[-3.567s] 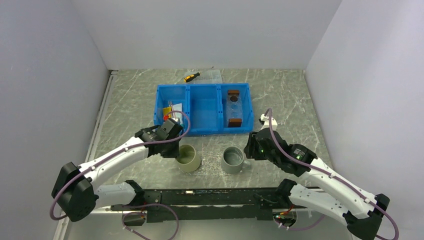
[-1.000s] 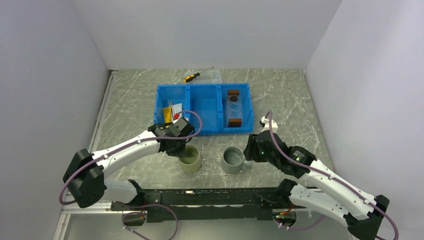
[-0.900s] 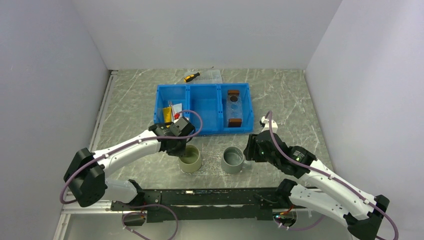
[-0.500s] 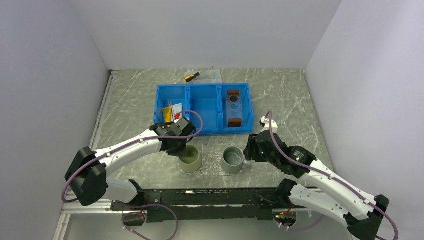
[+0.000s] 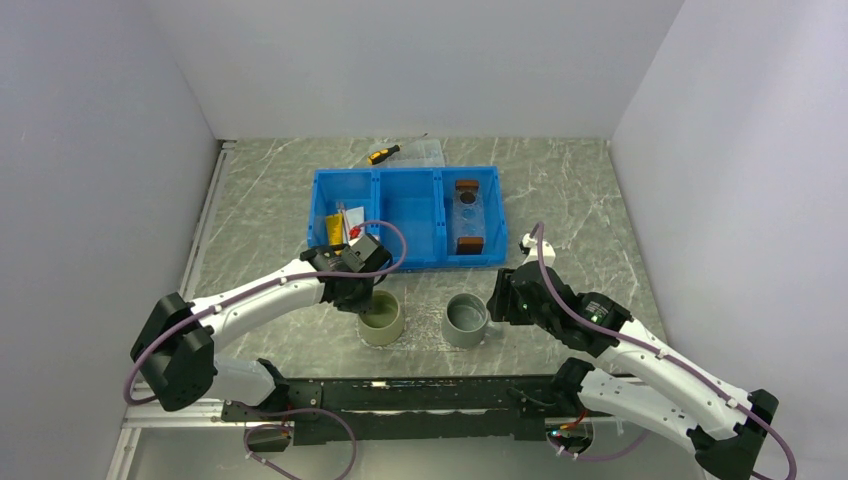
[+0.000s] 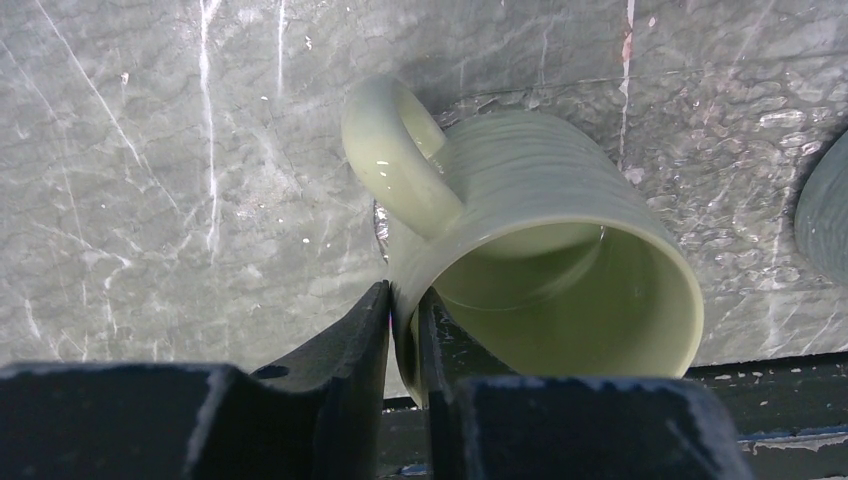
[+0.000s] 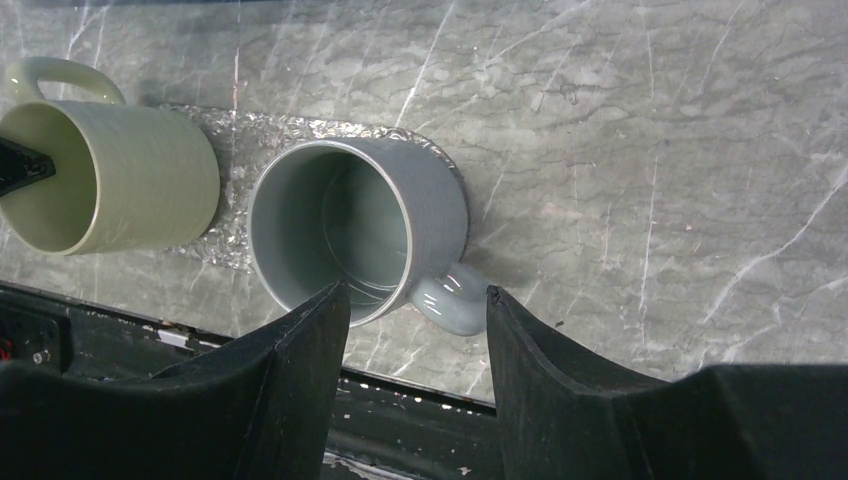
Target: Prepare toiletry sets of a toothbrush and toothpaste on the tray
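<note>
Green mug [image 6: 560, 260]: our left gripper [image 6: 405, 320] is clamping its rim; our right gripper [image 7: 415, 320] is hanging open over the grey mug [image 7: 350, 230]. Beneath both mugs, the tray is sitting on the table.

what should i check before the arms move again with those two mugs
1. Grip of left gripper on green mug: ok, fingers pinch the wall beside the handle.
2. Grip of right gripper on grey mug: not ok, jaws open, astride its handle side.
3. Mugs empty: ok, nothing shows inside either.
4. Mugs upright on the table: ok in the top view.
5. Position of tray: ok, it sits under the mugs in front of the blue bin.
6. Location of toothbrush: cannot tell.
</note>
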Available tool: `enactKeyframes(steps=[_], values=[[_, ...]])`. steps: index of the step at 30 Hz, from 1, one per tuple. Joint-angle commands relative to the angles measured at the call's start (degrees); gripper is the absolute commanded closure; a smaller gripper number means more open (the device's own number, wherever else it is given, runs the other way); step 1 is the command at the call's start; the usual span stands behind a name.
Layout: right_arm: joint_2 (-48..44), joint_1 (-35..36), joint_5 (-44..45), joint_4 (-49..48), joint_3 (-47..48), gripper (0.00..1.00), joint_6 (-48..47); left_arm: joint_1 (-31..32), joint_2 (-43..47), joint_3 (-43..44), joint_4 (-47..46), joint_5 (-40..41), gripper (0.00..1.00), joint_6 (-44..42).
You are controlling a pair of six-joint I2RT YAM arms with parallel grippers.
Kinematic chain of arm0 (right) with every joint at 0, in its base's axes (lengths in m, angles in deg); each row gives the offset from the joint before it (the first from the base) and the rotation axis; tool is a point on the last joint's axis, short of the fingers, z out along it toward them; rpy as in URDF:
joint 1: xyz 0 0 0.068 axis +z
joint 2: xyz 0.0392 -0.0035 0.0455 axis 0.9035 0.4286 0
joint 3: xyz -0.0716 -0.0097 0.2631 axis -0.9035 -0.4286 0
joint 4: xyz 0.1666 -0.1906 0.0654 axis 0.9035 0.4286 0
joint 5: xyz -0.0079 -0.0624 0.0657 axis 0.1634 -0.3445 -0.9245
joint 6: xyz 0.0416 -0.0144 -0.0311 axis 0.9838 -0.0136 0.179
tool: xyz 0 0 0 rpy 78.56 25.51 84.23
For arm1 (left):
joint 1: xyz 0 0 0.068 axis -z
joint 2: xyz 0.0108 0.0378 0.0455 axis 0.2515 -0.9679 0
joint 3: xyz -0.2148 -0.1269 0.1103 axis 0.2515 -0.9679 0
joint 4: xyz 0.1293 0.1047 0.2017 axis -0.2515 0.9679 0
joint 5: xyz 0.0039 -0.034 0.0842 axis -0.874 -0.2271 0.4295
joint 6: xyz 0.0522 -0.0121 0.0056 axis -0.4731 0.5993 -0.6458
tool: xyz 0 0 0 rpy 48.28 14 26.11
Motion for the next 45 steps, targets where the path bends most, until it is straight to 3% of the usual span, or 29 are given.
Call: enactKeyframes(steps=[1, 6, 17, 22, 33, 37, 45], values=[[-0.47, 0.22, 0.52, -1.88, -0.14, 0.45, 0.85, 0.26, 1.29, 1.86, -1.40, 1.51, 0.76, -0.20], [-0.30, 0.25, 0.65, -1.66, 0.33, 0.44, 0.77, 0.26, 1.61, 2.27, -0.92, 1.65, 0.73, -0.21], [2.80, 0.22, 1.30, -2.03, 5.44, 0.44, -1.14, 0.20, 5.13, 5.16, 2.10, 3.39, 0.47, -1.87], [7.67, 0.18, 2.54, -2.38, 9.80, 0.44, -3.69, 0.25, 8.17, 6.24, 3.29, 4.35, 0.33, -3.23], [21.26, -4.86, 1.47, -4.71, 21.19, 0.45, -11.26, 0.26, 19.40, 4.46, 3.34, 6.07, 0.19, -8.48], [26.26, -9.08, -1.51, -6.44, 24.14, 0.48, -14.06, 0.23, 24.45, 2.27, 1.90, 5.07, 0.01, -10.77], [36.21, -12.84, -4.12, -8.88, 30.09, 0.50, -16.70, 0.25, 35.38, -2.08, 0.60, 5.37, 0.01, -14.24]])
